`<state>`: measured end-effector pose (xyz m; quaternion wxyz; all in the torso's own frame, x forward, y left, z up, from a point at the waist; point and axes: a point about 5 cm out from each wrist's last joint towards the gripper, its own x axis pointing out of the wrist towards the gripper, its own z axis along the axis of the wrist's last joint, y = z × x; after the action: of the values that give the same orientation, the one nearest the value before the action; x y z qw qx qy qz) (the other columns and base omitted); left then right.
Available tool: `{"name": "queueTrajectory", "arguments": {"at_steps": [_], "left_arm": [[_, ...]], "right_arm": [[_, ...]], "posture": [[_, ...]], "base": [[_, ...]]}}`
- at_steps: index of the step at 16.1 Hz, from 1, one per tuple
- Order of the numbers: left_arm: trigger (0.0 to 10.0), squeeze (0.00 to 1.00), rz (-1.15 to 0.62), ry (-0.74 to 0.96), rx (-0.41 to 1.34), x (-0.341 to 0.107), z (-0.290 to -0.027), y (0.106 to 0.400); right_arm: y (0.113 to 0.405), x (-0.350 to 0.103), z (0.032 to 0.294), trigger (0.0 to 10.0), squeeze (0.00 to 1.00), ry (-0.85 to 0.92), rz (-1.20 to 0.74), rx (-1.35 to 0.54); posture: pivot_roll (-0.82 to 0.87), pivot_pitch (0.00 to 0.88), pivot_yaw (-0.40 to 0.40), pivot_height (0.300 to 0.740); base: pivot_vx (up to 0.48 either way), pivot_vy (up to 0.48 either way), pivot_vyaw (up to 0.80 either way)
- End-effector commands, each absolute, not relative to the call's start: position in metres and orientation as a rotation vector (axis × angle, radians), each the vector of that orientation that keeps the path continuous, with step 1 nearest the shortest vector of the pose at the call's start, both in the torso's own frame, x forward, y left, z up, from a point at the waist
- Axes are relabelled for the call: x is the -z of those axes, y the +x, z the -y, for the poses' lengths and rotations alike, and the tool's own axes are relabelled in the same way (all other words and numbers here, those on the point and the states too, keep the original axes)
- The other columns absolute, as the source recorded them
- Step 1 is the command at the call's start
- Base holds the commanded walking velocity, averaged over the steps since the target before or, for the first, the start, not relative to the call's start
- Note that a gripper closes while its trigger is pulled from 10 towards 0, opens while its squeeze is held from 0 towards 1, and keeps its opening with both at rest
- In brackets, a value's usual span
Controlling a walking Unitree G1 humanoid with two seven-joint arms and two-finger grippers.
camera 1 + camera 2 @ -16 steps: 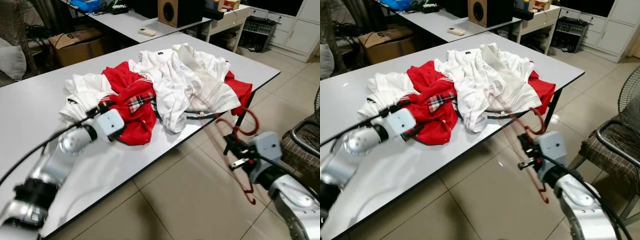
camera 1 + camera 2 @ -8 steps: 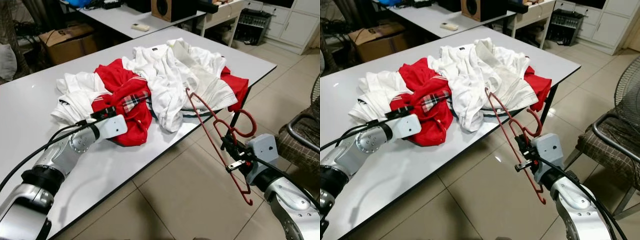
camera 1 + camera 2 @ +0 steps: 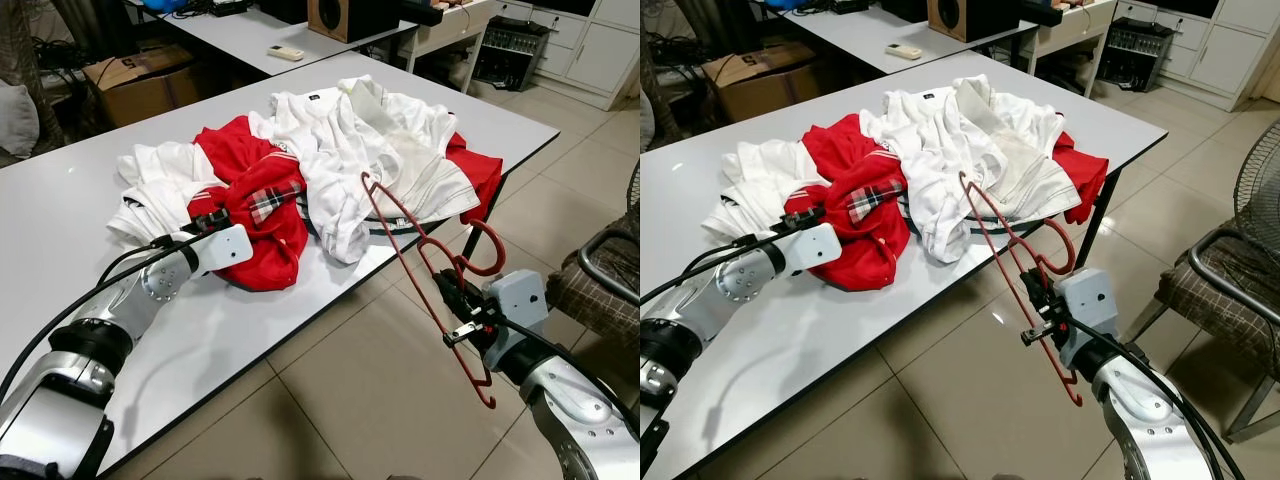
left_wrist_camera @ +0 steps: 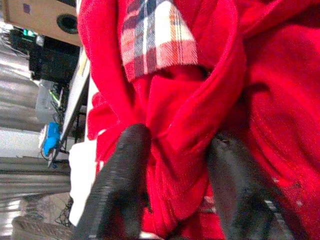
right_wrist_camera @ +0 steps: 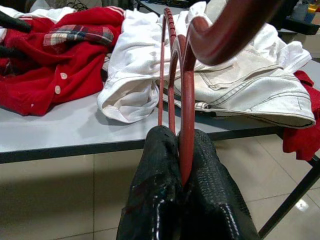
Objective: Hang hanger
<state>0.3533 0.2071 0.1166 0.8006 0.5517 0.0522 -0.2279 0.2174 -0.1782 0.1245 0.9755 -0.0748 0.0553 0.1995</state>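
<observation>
Table (image 3: 60,200): grey, smooth laminate top, dark edge, running from 8 o'clock to 2 o'clock across the head view; tiled floor (image 3: 380,400) lying beyond its near edge.

Clothes (image 3: 330,160): soft crumpled heap at table centre, white cotton pieces lying around and over a red top (image 3: 262,215) with buttons and a plaid lining.

Hanger (image 3: 420,270): thin red rigid frame, curved hook at 3 o'clock of its neck. It is held in the air past the table's near edge at 4 o'clock of the heap, long axis slanting from 11 o'clock, tip over the white cloth, down to 5 o'clock above the floor.

Right gripper (image 3: 458,312): fingers pressed together on the hanger's neck, just under the hook; this arm is carrying the task's thing.

Left gripper (image 4: 175,200): resting on the table at 9 o'clock of the heap, fingers (image 4: 122,170) closed on a fold of the red top bunching between them.

Judgement: the garment is lying at 10 o'clock from the hanger, well apart, so the coming move is turning on bringing the two together.
</observation>
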Motion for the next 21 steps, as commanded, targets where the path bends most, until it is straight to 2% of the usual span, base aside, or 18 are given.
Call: {"name": "queueTrajectory", "arguments": {"at_steps": [1,9,11,13,15,18,21], "left_arm": [[0.0,0.00,-0.096,1.200,0.487,-0.120,-0.206,0.356],[0.0,0.00,-0.131,1.194,0.520,-0.112,-0.204,0.359],[0.0,0.00,-0.168,1.189,0.571,-0.111,-0.203,0.359],[0.0,0.00,-0.162,1.104,0.588,-0.124,-0.201,0.365],[0.0,0.00,-0.096,0.938,0.562,-0.152,-0.194,0.377],[0.0,0.00,0.045,0.748,0.553,-0.206,-0.184,0.390],[0.0,0.00,0.080,0.741,0.583,-0.223,-0.184,0.390]], "right_arm": [[0.216,-0.129,0.177,10.0,0.00,-0.157,-0.082,-0.409],[0.215,-0.129,0.172,10.0,0.00,-0.164,-0.070,-0.446],[0.213,-0.131,0.169,10.0,0.00,-0.159,-0.061,-0.509],[0.208,-0.138,0.162,10.0,0.00,-0.118,-0.067,-0.635],[0.203,-0.140,0.155,10.0,0.00,-0.104,-0.106,-0.755],[0.205,-0.136,0.151,10.0,0.00,-0.080,-0.153,-0.765],[0.209,-0.134,0.148,10.0,0.00,-0.065,-0.169,-0.756]], "posture": [[-0.19,0.000,0.063,0.740],[-0.20,0.000,0.062,0.740],[-0.20,0.000,0.064,0.740],[-0.19,0.000,0.063,0.740],[-0.18,0.000,0.062,0.740],[-0.18,0.000,0.066,0.740],[-0.16,0.000,0.063,0.740]], "base": [[0.000,0.000,0.00],[0.000,0.000,0.00],[0.000,0.000,0.00],[0.000,0.000,0.00],[0.000,0.000,0.00],[0.000,0.000,0.00],[0.000,0.000,0.00]]}}
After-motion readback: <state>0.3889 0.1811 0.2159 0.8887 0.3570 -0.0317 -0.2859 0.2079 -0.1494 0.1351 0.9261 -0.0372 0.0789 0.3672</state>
